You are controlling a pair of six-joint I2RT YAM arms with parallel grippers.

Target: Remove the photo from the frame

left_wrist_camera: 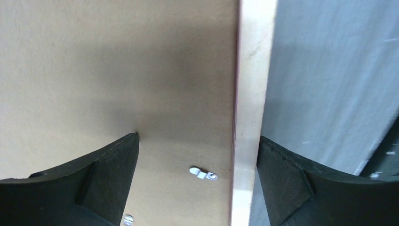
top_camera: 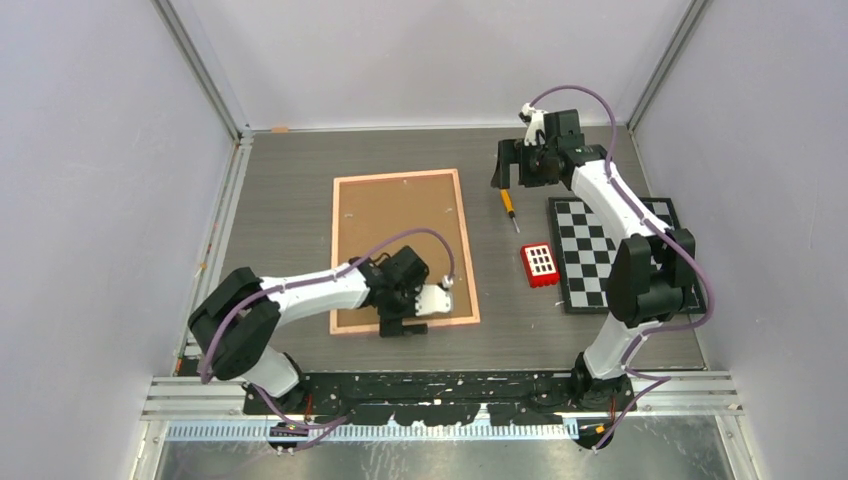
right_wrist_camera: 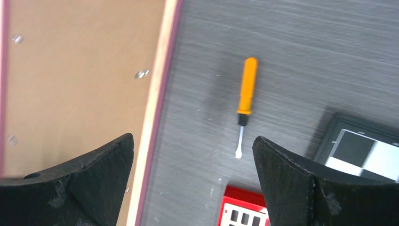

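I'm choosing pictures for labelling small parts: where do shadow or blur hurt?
Left wrist view: a soft shadow darkens the back of the frame, yet the metal clip is sharp. Right wrist view: the frame's edge smears low down; the screwdriver reads clearly. Top view: evenly lit, too coarse for such parts.

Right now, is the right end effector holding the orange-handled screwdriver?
No: the screwdriver lies flat on the table, clear of the open right end effector.

From above and behind we see the whole table (top_camera: 300,160); both wrist cameras look down, close, each catching the frame's (left_wrist_camera: 249,94) edge.
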